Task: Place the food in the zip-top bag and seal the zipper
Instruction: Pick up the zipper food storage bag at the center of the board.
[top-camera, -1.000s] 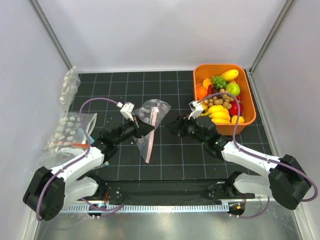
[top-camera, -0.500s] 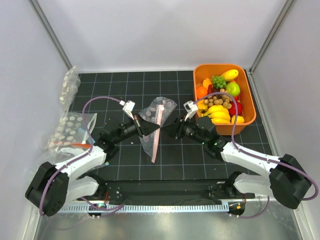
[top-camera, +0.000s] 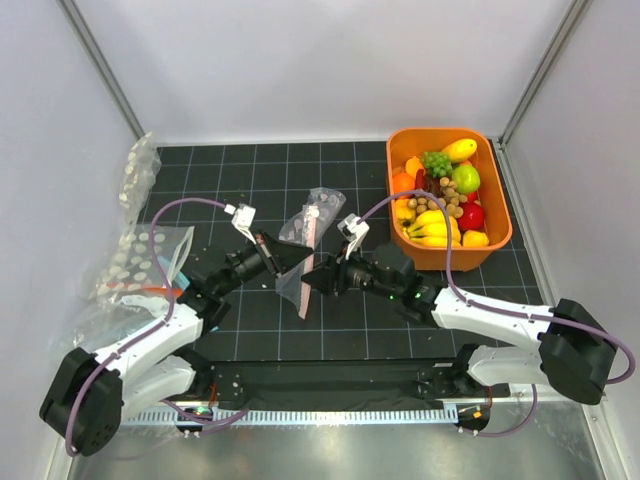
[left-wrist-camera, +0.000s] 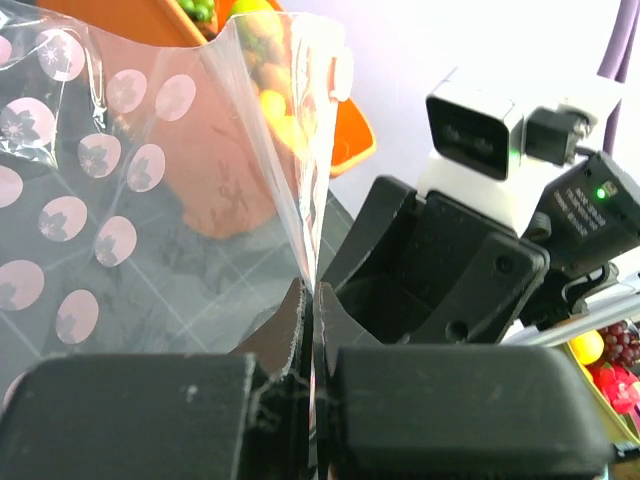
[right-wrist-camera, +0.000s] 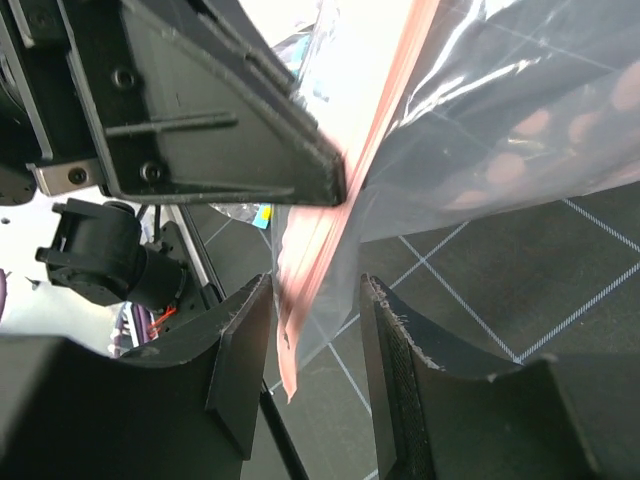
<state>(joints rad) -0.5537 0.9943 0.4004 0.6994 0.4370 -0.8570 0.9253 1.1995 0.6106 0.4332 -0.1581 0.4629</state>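
The clear zip-top bag (top-camera: 312, 240) with pale pink dots hangs lifted over the mat's middle. My left gripper (top-camera: 298, 257) is shut on its edge; in the left wrist view the film (left-wrist-camera: 150, 170) rises from between the closed jaws. My right gripper (top-camera: 312, 282) is open, its jaws either side of the bag's lower corner. In the right wrist view the pink zipper strip (right-wrist-camera: 330, 220) hangs between the fingers (right-wrist-camera: 240, 360), not pinched. The food (top-camera: 440, 200), toy bananas, grapes, a nut cluster and other fruits, lies in the orange tub (top-camera: 500, 215) at the back right.
Other clear dotted bags lie at the left: one (top-camera: 135, 262) on the mat's left edge, one (top-camera: 137, 175) against the left wall. White walls close in the sides and back.
My right gripper has moved left from beside the tub to the bag's lower corner. My left gripper has stayed shut on the bag, which has shifted a little.
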